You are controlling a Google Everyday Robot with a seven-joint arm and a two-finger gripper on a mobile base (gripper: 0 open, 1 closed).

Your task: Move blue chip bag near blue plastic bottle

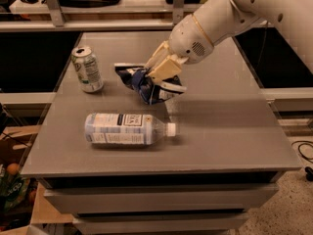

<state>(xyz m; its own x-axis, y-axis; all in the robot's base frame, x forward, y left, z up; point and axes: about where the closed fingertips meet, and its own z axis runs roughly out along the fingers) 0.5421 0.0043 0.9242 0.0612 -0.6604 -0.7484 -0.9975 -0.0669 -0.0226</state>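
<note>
Observation from the remote station. The gripper (149,80) sits over the middle of the desk (220,121), a little toward the far edge, with the arm reaching in from the far right corner. Its two fingers are opening to let go of the chip bag (159,93) at the crumpled right part. The foil bunches around the tips, and I judge the bag to be hanging partly clear of the surface, though I cannot confirm a gap beneath it.

The bottle (124,129) lies on its side nearer the front edge, left of centre. Its white cap (171,129) points toward the right edge. The bag is behind the bottle and apart from it, not touching. A soda can (87,68) stands upright near the left edge, to the left of the bag.

Handling assessment:
- I expect the bag to be very light, soft and crinkly, with slick foil that can slide out of a shallow pinch.
- It has no stiffness, so the free end will droop and may drag.
- The contents are fragile, so I advise against a hard squeeze across the belly.
- A sealed edge or a gathered fold is the better hold, and the grip now being released looks like a gathered fold.
- The bottle can roll if nudged, so I would set the bag down just beside it without contact
</note>
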